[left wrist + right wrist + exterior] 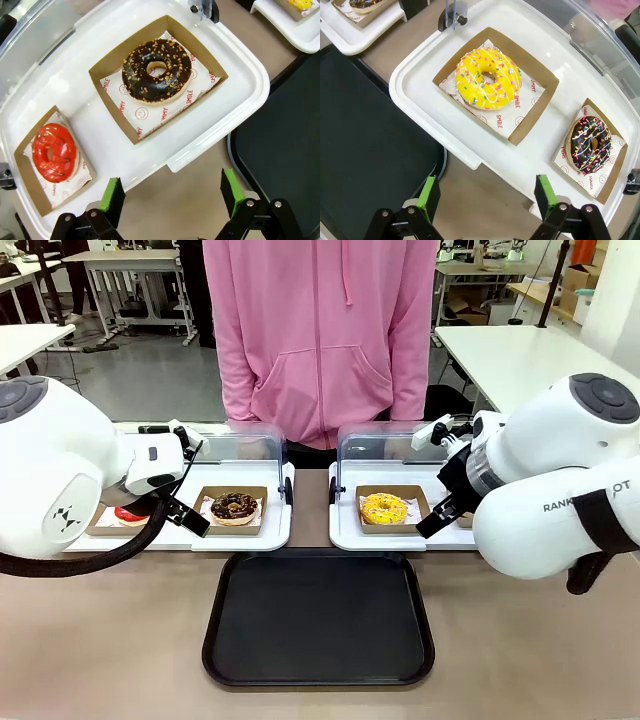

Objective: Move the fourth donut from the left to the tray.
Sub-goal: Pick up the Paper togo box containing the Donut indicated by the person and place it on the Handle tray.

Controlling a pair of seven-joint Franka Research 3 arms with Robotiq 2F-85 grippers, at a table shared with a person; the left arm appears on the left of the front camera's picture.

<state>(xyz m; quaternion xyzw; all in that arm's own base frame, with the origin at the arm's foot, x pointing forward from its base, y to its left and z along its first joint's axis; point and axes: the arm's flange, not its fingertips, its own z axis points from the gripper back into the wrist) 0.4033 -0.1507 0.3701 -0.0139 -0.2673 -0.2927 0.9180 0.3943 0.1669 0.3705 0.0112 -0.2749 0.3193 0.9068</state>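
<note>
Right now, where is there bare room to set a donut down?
The black tray lies fully bare. Bare table flanks it on both sides. Crowded: the left white tray and right white tray behind it, holding boxed donuts.

Front: from my side, farther back, facing across the tray (318, 618).
My wrists: close, looking down beside the tray.
Shared: tray edges.

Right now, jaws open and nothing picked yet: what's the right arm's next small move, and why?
Likely slide the right gripper sideways until it is over the fourth donut, then descend. In the right wrist view its open jaws hang at the near rim of the white tray, roughly in line with the yellow donut, while the sprinkled chocolate one sits untouched farther along that tray.
</note>
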